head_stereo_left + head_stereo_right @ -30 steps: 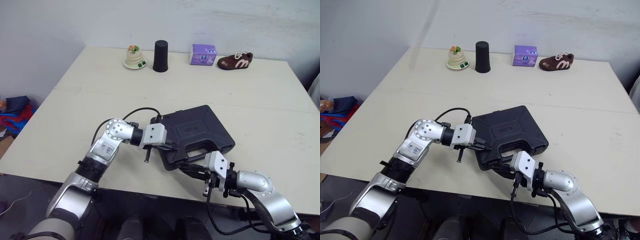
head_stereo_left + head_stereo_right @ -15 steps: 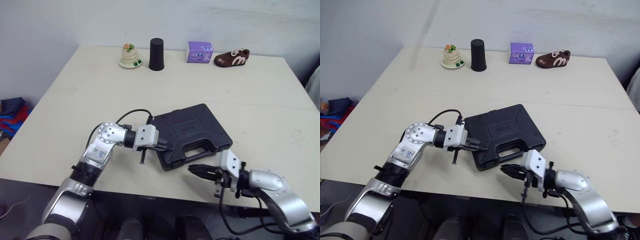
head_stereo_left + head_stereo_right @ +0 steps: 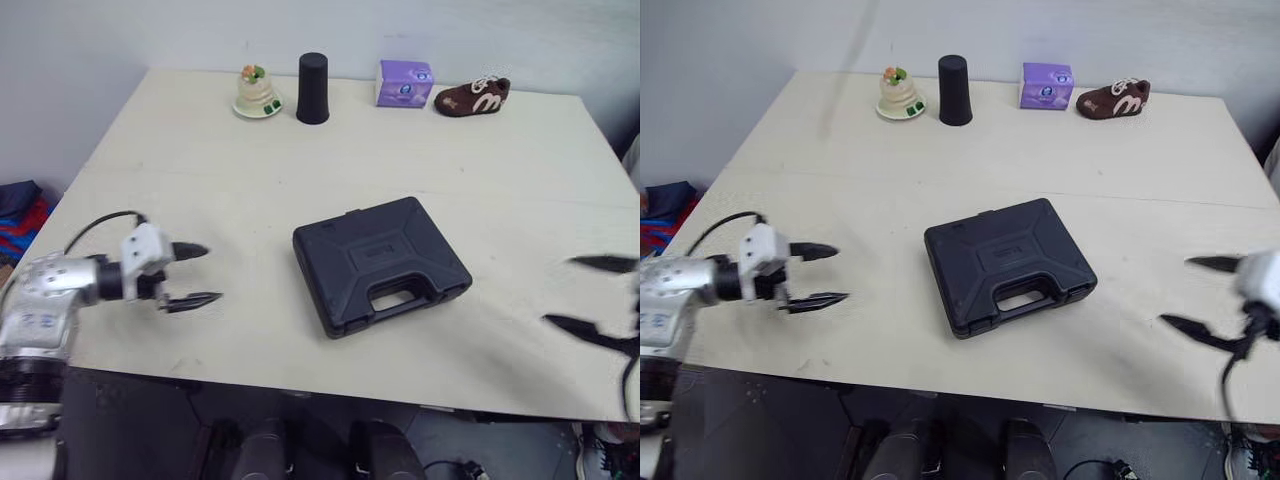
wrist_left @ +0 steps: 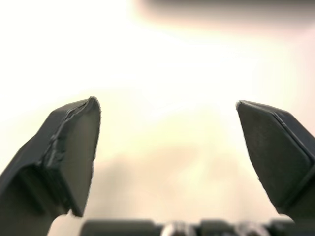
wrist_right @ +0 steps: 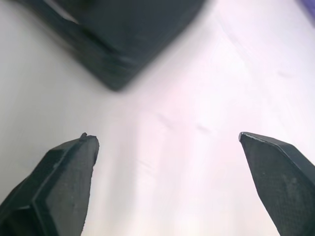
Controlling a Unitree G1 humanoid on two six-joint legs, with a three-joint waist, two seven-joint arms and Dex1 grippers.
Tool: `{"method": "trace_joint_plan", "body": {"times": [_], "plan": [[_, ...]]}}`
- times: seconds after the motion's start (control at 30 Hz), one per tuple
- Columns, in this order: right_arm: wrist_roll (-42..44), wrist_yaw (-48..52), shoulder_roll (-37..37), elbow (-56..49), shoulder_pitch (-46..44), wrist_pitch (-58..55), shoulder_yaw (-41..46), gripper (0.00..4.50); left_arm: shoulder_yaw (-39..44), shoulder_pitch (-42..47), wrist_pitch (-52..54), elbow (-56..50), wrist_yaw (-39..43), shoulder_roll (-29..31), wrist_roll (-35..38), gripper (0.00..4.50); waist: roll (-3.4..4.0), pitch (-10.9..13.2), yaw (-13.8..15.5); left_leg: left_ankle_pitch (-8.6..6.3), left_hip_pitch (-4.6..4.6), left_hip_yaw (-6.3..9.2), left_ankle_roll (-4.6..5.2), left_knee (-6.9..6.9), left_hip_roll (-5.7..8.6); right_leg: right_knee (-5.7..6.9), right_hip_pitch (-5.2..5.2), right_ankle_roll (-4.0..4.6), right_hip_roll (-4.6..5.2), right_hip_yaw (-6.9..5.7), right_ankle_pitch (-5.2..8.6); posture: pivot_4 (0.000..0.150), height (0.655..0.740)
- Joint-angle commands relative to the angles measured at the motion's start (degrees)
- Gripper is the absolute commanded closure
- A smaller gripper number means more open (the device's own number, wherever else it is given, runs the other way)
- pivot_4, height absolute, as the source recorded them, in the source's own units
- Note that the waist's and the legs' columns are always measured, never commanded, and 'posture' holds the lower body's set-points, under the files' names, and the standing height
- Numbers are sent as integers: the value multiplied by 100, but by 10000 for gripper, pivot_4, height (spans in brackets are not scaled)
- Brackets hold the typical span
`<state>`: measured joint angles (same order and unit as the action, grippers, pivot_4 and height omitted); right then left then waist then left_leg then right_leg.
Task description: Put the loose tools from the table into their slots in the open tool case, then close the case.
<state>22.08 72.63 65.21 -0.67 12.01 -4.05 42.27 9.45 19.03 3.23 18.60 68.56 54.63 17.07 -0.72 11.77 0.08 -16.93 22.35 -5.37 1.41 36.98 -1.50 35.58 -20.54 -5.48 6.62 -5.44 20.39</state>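
Left fingers (image 3: 185,250) are spread wide apart with nothing between them, just bare tabletop showing in the gap in the left wrist view. The left gripper (image 3: 212,273) hangs over the near left part of the table (image 3: 200,170), tips pointing toward the middle, well apart from the case (image 3: 380,262). Same deal on the other side: the right fingers (image 3: 1210,264) are splayed wide and not gripping anything, and the right gripper (image 3: 1174,291) sits out by the table's right edge, tips pointing inward, also well clear of the case. In the right wrist view you can see one corner of the case beyond the fingers, with plain table between them. The case itself is black, lid closed, lying flat roughly in the middle of the table between the two grippers and turned a bit askew to the table edges. Its handle (image 3: 392,293) is on the side nearer the robot, and nothing is touching the case. Along the far edge of the table there's a row of stuff: a small cream figurine (image 3: 255,92), a black cup (image 3: 312,88) just beside it, then a purple box (image 3: 404,83) and a brown shoe (image 3: 472,97) off to the right, all well away from the case.
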Motion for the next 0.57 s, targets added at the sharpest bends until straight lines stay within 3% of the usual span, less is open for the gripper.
{"method": "trace_joint_plan", "body": {"times": [0.03,0.13,0.23,0.57], "plan": [[-231,335,154,640,-61,671,125,388,244,23,-534,345,100,241,-133,0,2,2,65,-1,2,4,-3,-2,0,-1,-2,2,1,-3,1,1500,7341],[-430,47,511,1906,-1092,1574,-139,388,248,438,-1665,1549,-547,210,-656,0,35,21,75,4,4,-7,-19,6,3,2,-7,1,8,2,1,1500,7341],[-404,-16,543,2408,-1801,1611,-555,388,175,739,-2031,2005,-886,14,-802,0,43,23,12,10,4,-33,-20,2,4,9,-19,-3,20,-13,-9,1500,7341],[-553,-327,155,2579,-1827,2029,-934,388,96,1162,-1980,1582,-1198,-564,-723,0,36,24,-19,8,7,-82,-20,18,-5,40,-28,-13,9,-95,-16,1500,7341]]}}
